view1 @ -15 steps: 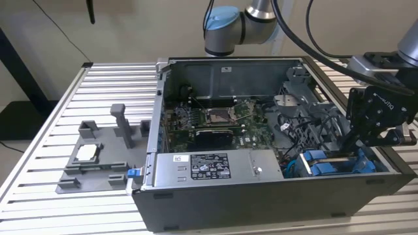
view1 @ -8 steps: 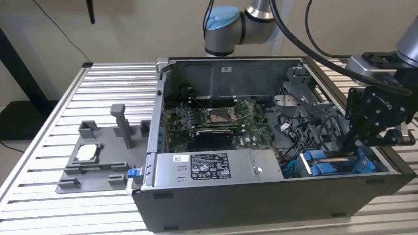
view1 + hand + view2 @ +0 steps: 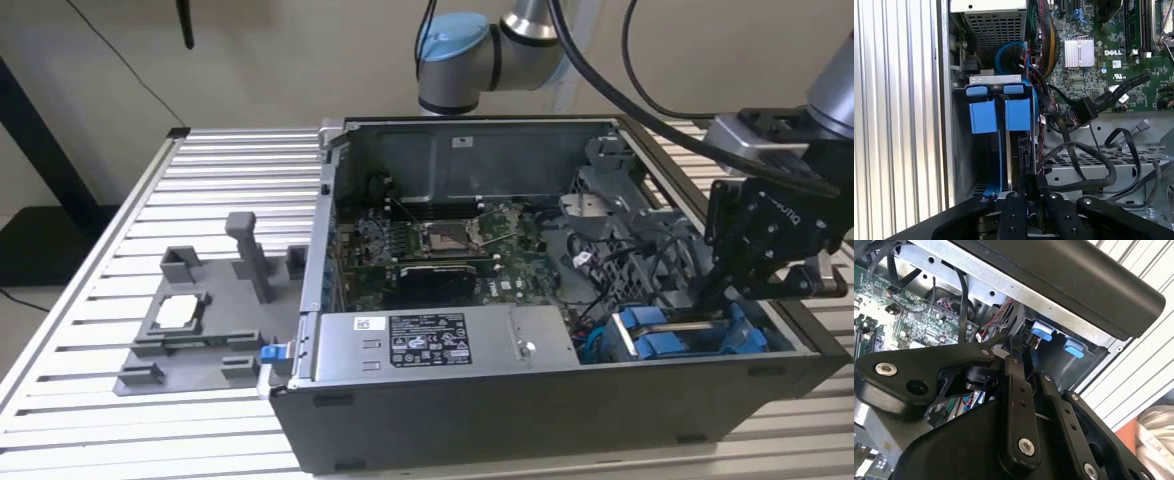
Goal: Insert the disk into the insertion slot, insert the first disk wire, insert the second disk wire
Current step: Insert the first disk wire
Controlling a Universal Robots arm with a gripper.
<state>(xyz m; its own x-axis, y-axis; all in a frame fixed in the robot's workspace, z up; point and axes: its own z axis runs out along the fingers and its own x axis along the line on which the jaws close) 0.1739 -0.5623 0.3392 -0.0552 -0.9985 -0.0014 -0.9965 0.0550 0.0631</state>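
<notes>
The disk point(image 3: 1020, 150) stands on edge, its blue carrier strip beside it, partway down inside the insertion slot point(image 3: 961, 150), a grey metal cage with blue tabs point(image 3: 985, 116) at its mouth. My gripper point(image 3: 1026, 182) is shut on the disk's outer edge, directly over the slot. In the exterior view the gripper point(image 3: 714, 305) reaches down into the case's near corner on that view's right, at the slot point(image 3: 667, 340). The second wrist view shows the gripper point(image 3: 1019, 357) near the blue tabs point(image 3: 1041, 332). A loose black wire with a connector point(image 3: 1086, 107) hangs beside the cage.
The open computer case point(image 3: 534, 410) lies on a slatted metal table point(image 3: 227, 170). A grey box with a white sticker point(image 3: 427, 345) sits beside the slot, the motherboard point(image 3: 441, 245) behind it. A grey fixture point(image 3: 200, 320) stands on the exterior view's left. Black cables point(image 3: 1094, 165) crowd the cage.
</notes>
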